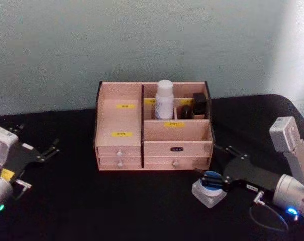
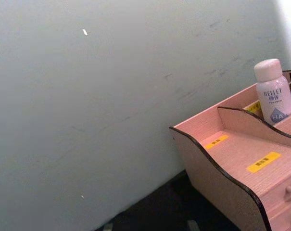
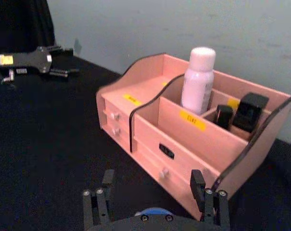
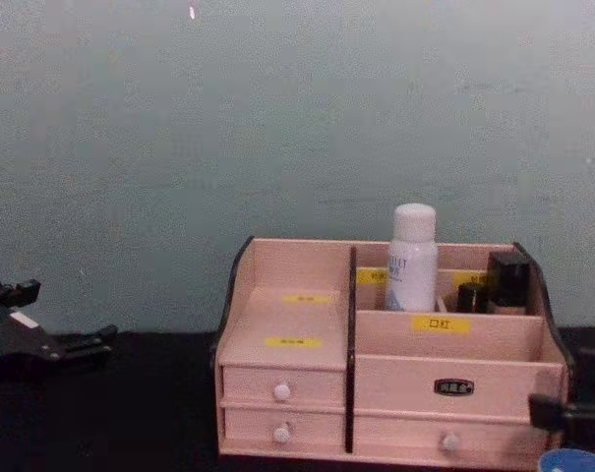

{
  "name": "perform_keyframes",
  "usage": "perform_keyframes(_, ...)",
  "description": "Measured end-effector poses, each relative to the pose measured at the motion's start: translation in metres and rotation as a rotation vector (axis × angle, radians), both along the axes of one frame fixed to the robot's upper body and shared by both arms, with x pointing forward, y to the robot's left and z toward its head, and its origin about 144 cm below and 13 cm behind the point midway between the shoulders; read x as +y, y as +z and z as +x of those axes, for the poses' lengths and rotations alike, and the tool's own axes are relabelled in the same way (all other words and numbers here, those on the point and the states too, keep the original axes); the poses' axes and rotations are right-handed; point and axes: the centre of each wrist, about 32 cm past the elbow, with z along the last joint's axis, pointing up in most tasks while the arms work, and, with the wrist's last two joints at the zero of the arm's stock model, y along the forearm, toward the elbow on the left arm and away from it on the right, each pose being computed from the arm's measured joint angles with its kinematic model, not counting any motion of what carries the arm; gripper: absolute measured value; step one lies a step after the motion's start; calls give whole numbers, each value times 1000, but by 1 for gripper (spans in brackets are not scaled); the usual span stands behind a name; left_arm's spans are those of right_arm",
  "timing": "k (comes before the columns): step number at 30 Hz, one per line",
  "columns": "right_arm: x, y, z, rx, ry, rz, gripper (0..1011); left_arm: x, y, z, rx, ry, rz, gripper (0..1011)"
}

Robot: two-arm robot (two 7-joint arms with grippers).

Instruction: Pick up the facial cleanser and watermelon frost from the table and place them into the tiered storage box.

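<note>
Black table (image 1: 116,206), pale green wall (image 1: 141,40) behind. Tiered storage box (image 1: 121,120) at centre. Facial cleanser (image 1: 164,99) upright in rear compartment, small black bottles (image 1: 198,105) just beside. Watermelon frost (image 1: 208,193) on table near box's front right corner, below spread fingers of right gripper (image 3: 152,177). Left gripper (image 1: 37,140) splayed, far left.

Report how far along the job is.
Done: the facial cleanser stands upright in a rear compartment of the tiered storage box. In hand: the right pincer is open at the watermelon frost, which sits on the table by the box's right front corner. Remaining: grip that jar and put it in the box. The left pincer sits open at the left.
</note>
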Motion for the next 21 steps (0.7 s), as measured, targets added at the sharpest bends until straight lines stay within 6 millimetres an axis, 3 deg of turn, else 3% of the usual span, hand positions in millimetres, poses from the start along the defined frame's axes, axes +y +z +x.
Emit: perform_keyframes(21,-9,-7,-9,98,-15,-82,1002,0,0,0,0,0,0,1001)
